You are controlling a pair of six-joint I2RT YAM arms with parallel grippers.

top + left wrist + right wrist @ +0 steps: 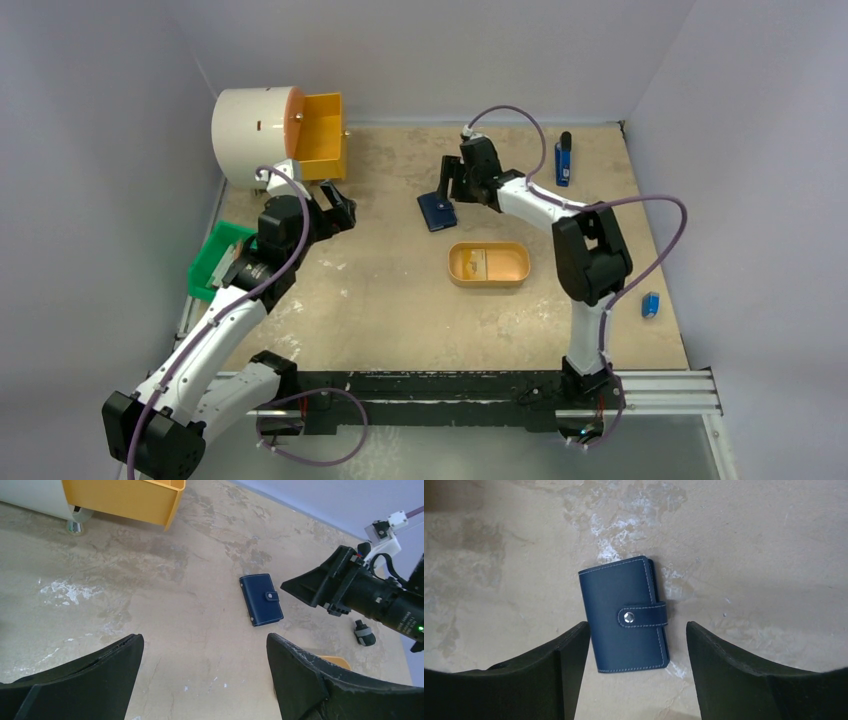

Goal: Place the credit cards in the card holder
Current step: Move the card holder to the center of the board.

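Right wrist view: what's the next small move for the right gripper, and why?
Likely lower the right gripper onto the card holder and close: it lies flat with its snap tab fastened, framed between the open jaws, not yet gripped. It must be held before it can be unsnapped.

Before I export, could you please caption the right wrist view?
Open right gripper poised over the snapped-shut navy card holder.

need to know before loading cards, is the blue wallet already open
No, the wallet lies shut on the table, its snap tab fastened across the cover.
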